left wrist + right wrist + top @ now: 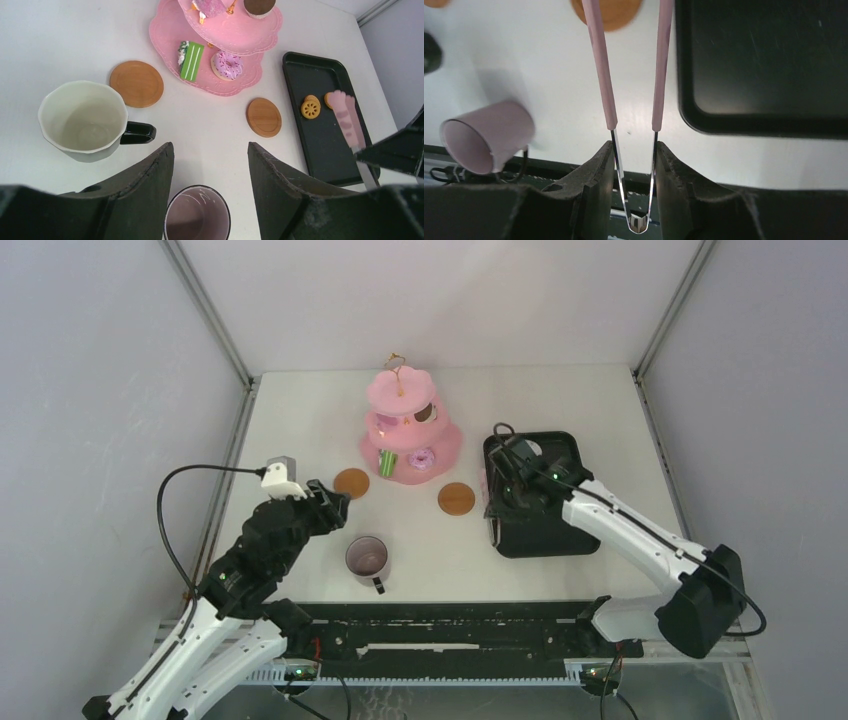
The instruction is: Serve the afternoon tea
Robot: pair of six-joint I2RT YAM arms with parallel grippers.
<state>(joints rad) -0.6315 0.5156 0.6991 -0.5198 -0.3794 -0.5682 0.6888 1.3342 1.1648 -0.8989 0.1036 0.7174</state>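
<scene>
Overhead view: the pink three-tier scalloped cake stand with a gold handle (410,430) is seen toward the far edge of the white table (300,420). Two round brown coasters (351,482) lie in front of it. A pale pink mug (367,558) stands upright close to the near edge. The right gripper (503,483) is held over the black rectangular tray (530,540) toward the right edge.

Left wrist view: the left gripper (210,165) is shown with its jaws spread and empty above that mug. A second, white mug (82,122) stands near it, and neither is on a coaster. Small round toy biscuits (310,108) lie on the tray.

Right wrist view: thin metal tongs with pink sleeves (599,65) are pinched between the right jaws near their bend.

The mugs are judged stiff, smooth and breakable, best taken across the rim wall. The pastries are judged light, best nipped by the tong tips.
</scene>
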